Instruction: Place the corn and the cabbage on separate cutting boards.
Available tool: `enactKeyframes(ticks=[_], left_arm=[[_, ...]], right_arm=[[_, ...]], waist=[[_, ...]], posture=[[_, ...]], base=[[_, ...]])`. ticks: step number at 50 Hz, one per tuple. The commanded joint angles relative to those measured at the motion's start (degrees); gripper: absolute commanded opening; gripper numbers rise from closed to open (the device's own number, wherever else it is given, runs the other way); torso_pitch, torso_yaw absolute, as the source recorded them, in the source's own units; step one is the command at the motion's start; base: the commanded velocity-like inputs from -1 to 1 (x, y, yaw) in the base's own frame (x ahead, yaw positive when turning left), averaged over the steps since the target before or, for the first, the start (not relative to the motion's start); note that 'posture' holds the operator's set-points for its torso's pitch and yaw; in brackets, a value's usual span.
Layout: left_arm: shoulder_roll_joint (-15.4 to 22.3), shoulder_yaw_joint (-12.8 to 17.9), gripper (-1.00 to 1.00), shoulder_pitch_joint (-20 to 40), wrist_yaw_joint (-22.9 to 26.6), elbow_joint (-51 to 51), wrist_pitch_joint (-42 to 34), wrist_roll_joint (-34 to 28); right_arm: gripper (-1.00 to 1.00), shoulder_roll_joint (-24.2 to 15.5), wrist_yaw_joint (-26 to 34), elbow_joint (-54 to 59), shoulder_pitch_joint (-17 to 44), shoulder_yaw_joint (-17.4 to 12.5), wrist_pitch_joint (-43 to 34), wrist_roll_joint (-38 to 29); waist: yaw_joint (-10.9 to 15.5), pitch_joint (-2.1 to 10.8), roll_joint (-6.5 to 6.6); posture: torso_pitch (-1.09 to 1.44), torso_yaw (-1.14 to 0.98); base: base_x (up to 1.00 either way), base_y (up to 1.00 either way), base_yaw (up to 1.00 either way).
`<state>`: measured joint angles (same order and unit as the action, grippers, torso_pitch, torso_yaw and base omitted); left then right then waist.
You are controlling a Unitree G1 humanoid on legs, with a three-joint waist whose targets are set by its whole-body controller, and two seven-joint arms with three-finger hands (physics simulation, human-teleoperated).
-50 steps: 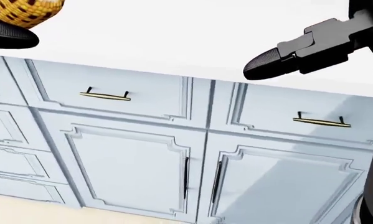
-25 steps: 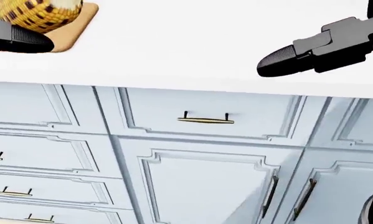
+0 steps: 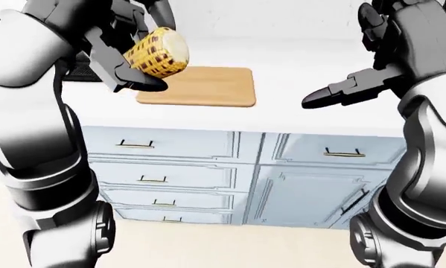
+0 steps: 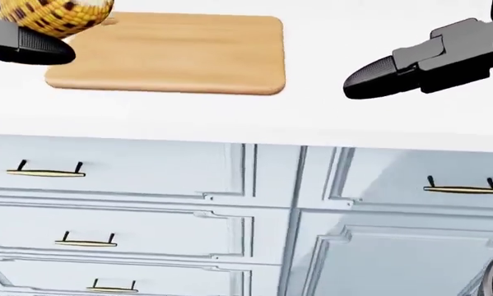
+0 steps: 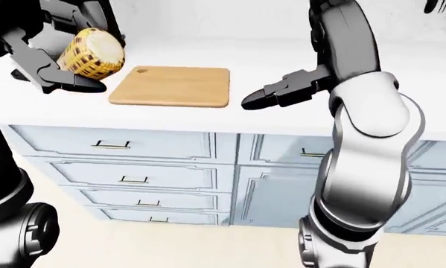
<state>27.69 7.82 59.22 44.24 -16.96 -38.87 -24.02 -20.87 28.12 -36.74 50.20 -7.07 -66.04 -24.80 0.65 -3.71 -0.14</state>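
The robot's black three-fingered left hand point(image 3: 125, 53) has its fingers closed round the yellow, brown-flecked ear of corn point(image 3: 157, 51), which is lifted clear of the white countertop point(image 4: 312, 123). In the left-eye view the cob's pale cut end faces about 2 o'clock, so its long axis runs roughly from 8 o'clock to 2 o'clock, tilted rather than level. One dark finger point(image 3: 137, 84) passes under the cob at its 6 o'clock side; the others wrap it from 9 to 12 o'clock.

The relation that matters is cob to board. The rectangular light wooden cutting board point(image 4: 168, 52) lies flat on the countertop, and from the corn it sits at about 4 o'clock in the left-eye view. In the head view the corn point(image 4: 52, 13) overlaps the board's 10 o'clock corner, but I judge it to be above that corner, not resting on it, since it is held up in the eye views. The left hand is plainly the nearer hand to the board; the likely placing move is toward 4 o'clock and downward, with the cob's axis brought closer to the board's long side.

The black right hand point(image 4: 419, 61) hovers over bare countertop at the board's 3 o'clock, apart from it. Its visible finger points toward 9 o'clock, stretched out, and it holds nothing.

The cabbage and any second board do not show in these views.
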Motion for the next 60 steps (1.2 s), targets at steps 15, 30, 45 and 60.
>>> enactKeyframes(ticks=[15,30,45,60], left_arm=[[0.5,1.2,-1.00,0.3,-0.9,-1.0,0.8,-0.2],[-0.1,0.6,-1.00,0.5,-0.5,-1.2,0.7,-0.8],[-1.5,0.1,-1.00,-0.1,-0.5,-0.8,1.7,-1.6],[-1.3,0.3,-1.00,0.4,-0.2,-0.8,1.3,-1.5]], right_arm=[[1.00,-0.6,-2.8,0.4,1.2,-1.0,2.5,0.6],[1.00,-1.3,-5.1,-0.5,0.2,-1.8,0.0,3.8],[1.00,-0.7,-3.5,-0.6,-0.9,-1.0,1.5,1.9],[1.00,-1.5,-3.8,-0.5,-0.8,-0.7,2.3,1.9]], waist=[[0.1,-0.78,2.96],[-1.1,2.08,2.17],[0.0,1.52,-1.47],[1.5,0.89,-5.12]], posture=[[0.00,0.00],[0.00,0.00],[0.00,0.00],[0.00,0.00]], base=[[0.07,0.00,0.00],[0.00,0.00,-0.66],[0.01,-0.04,-0.06],[0.38,-0.26,0.00]])
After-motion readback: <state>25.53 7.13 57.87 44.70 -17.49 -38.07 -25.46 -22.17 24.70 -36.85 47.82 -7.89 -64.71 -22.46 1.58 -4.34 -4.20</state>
